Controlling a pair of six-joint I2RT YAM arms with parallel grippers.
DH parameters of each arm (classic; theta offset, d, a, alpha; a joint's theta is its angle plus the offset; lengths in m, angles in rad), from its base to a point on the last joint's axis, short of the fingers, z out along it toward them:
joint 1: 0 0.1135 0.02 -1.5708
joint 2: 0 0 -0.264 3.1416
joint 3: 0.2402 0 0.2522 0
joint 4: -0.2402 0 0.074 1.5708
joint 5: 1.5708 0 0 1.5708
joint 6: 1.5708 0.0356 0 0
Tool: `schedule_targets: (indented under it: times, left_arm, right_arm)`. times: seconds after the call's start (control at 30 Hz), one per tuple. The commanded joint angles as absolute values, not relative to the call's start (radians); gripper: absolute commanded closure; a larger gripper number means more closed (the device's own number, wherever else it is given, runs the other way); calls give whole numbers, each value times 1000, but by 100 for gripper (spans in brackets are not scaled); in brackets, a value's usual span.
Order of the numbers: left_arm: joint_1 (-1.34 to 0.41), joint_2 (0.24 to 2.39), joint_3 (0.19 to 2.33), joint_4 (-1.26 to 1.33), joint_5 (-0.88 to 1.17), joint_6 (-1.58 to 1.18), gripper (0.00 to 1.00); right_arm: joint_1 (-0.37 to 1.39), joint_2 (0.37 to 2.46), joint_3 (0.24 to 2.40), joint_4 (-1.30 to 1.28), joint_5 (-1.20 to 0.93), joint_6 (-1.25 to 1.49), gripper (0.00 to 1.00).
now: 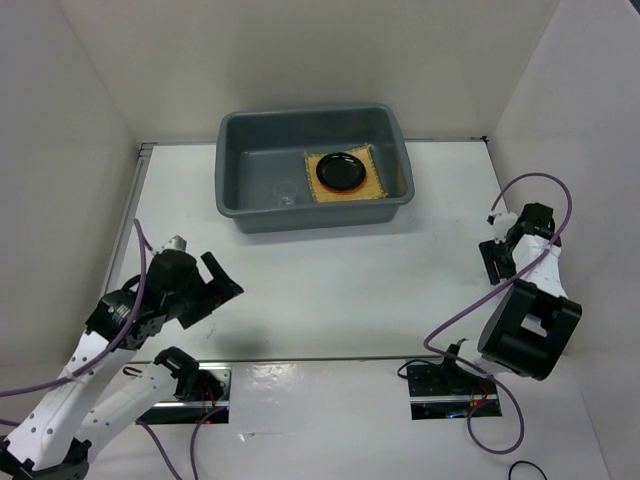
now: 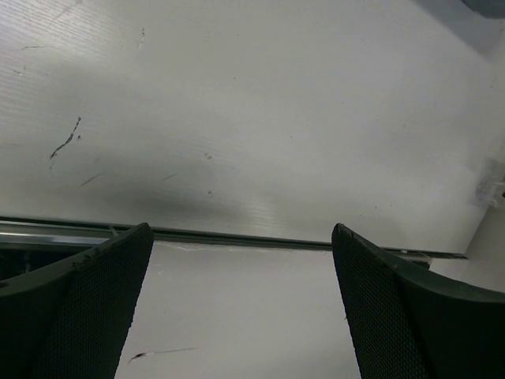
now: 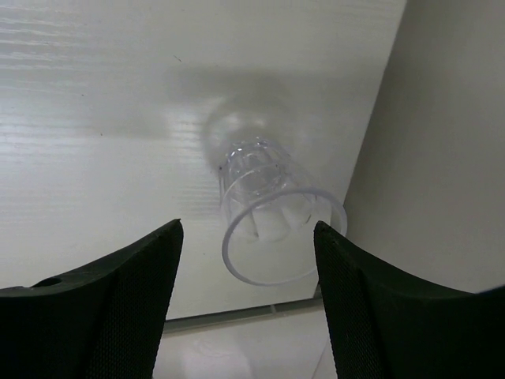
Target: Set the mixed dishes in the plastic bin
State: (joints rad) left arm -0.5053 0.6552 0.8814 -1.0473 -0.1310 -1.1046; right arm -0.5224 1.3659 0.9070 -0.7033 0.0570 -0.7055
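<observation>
The step in hand is judged to be the pick-up of the cup; it stands upright on the desk at the right edge, close beside the side wall. The right gripper is held partly open above it with nothing gripped; the rim is seen between and just beyond the fingertips.

For a sound grasp the jaws should be centred, since the rim sits nearer the right finger; the gripper should be lowered until the pads flank the glass below the rim, then closed gently, as clear glass is likely to slip or tip; little room is left on the wall side. The left gripper is spread fully and holds nothing, over bare desk towards the near-left corner.

The bin stands at the middle of the far edge; in its right half the mat lies flat with the black plate on it; 1 other cup is faintly seen in the left half; no orange plate can be made out.
</observation>
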Motion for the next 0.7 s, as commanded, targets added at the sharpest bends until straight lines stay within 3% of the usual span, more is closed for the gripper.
schedule_targets:
  times: [0.0,0.13,0.23,0.27,0.37,0.5,0.67]
  left_arm:
    - [-500,603,881,-1064,-121,-1123,0]
    - [-500,552,861,-1091,-121,-1155,0]
    - [-500,529,861,-1091,-130,-1175,0]
    - [-500,520,861,-1091,-130,-1175,0]
    - [-500,520,861,-1091,-130,-1175,0]
    - [-500,520,861,-1100,-130,-1175,0]
    - [-500,509,861,-1100,-140,-1184,0]
  right_arm:
    - [-514,1393,900,-661,21,-707,28]
    - [-505,1462,891,-643,21,-698,38]
    - [-505,1529,891,-634,12,-698,54]
    - [-505,1548,891,-634,-3,-698,75]
    - [-505,1594,974,-659,-23,-675,100]
    - [-473,1525,1199,-864,-162,-628,100]
    - [-168,1433,1665,-988,-198,-491,100]
